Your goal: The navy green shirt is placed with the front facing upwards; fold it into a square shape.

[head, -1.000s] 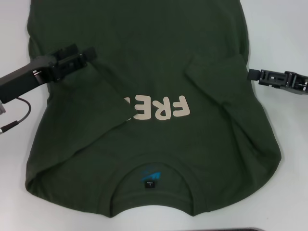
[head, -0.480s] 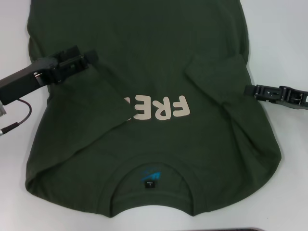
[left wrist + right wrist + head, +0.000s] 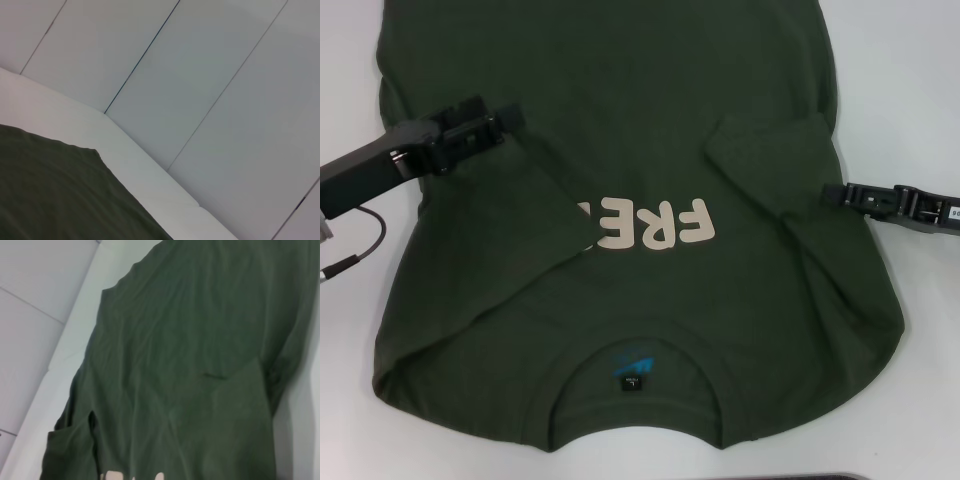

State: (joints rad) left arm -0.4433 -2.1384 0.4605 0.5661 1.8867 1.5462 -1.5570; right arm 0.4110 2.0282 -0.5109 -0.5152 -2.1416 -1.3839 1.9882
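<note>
the navy green shirt [image 3: 620, 200] is spread flat on the white table [image 3: 910, 80], front upward, with its ribbed collar [image 3: 635, 345] nearest the robot and a small black-and-blue neck label [image 3: 632, 372] seen inside the neck opening. beyond the collar, pale block letters [image 3: 655, 225] are read across the chest — only part of the word is exposed, since the sleeve on the robot's left has been folded inward over the chest and covers the end of it. on the robot's right, the other sleeve [image 3: 770, 160] is likewise laid inward over the body, its edge forming a raised fold.

the right gripper [image 3: 835, 195] is held low at the shirt's right edge, level with the lettering, its tip touching or just beside the cloth; whether its fingers are spread or pressed together cannot be told. slightly farther off, the left gripper [image 3: 510, 118] is positioned over the folded left sleeve, close to the fabric — but whether cloth is pinched in its fingers cannot be told.

farthest away, the hem end of the shirt runs out of the head view. in the left wrist view a corner of the shirt [image 3: 65, 195] is seen lying on the table near a pale panelled wall [image 3: 200, 75].
</note>
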